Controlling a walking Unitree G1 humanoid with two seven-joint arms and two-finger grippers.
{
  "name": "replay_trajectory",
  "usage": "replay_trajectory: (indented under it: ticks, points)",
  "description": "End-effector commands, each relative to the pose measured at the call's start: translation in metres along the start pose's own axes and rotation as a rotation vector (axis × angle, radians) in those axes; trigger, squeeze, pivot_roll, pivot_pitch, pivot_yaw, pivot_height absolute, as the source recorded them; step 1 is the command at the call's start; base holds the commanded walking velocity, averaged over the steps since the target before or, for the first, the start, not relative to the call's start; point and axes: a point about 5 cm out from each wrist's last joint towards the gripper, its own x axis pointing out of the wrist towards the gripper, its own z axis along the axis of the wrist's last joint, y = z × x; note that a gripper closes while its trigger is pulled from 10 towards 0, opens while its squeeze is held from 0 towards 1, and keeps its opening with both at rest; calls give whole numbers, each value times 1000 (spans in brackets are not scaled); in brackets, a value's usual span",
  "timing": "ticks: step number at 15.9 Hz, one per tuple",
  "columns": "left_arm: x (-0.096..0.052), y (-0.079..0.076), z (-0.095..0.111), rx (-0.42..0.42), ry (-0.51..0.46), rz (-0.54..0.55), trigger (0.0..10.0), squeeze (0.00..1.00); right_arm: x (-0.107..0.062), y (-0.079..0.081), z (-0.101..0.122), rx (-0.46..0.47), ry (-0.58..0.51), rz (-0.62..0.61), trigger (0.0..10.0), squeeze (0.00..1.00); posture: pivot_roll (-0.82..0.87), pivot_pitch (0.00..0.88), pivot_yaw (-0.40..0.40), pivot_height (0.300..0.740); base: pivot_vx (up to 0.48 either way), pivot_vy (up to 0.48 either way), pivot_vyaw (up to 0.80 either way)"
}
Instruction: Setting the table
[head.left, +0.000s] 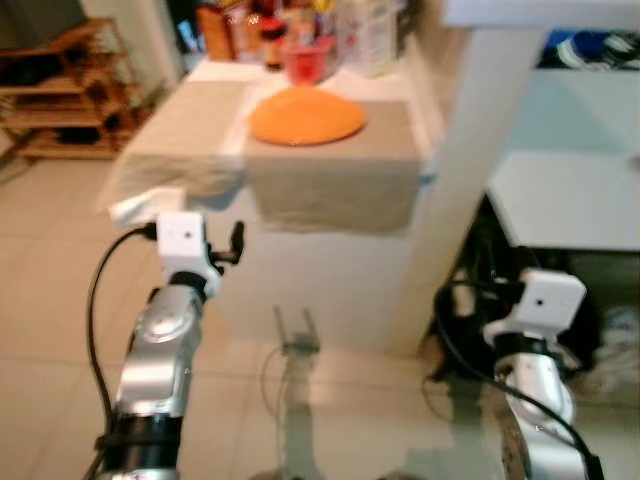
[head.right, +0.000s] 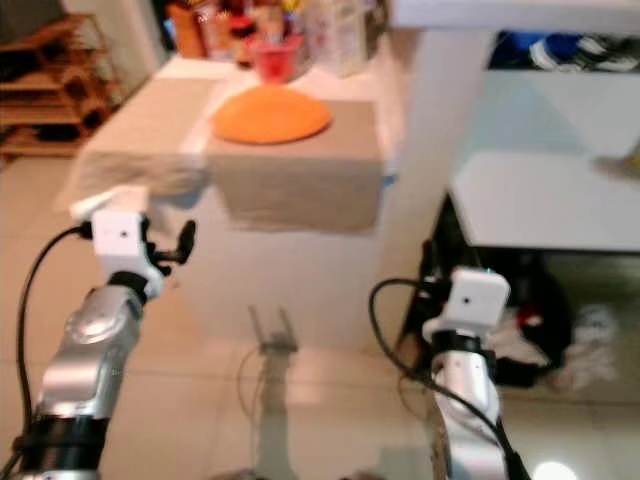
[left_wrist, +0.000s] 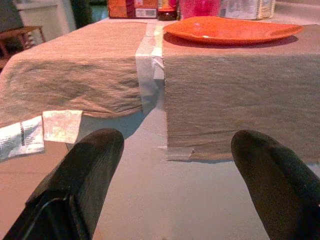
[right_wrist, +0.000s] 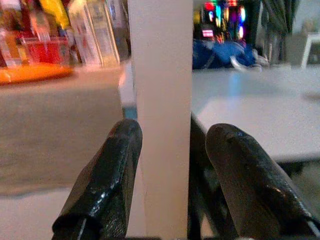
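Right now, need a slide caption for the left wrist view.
Open left gripper faces the table's beige placemats, an orange plate resting on the right one.

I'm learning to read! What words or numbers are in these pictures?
None can be read.
White paper tags hanging below the placemat: print too small and blurred.
Boxes and bottles behind the orange plate: labels blurred.
Glowing screen far back: only coloured lights.
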Motion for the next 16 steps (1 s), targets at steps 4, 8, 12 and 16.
replay_trajectory:
  ticks: [4,8,12,16]
  points:
    - [1,-28,22,30,-102,-141,10000,0,3,4,4,-19,-16,35,10000,0,-20,0,35,722,100,66,0]
    - [2,-35,27,22,-133,-160,10000,0,7,7,11,-49,-56,64,10000,0,-22,0,31,722,428,0,0]
    - [3,-39,29,38,-145,-179,10000,0,8,6,11,-59,-59,61,10000,0,-25,0,33,722,420,60,0]
    - [4,-44,34,45,-173,-203,10000,0,9,7,10,-65,-59,65,10000,0,-24,0,34,722,411,247,0]
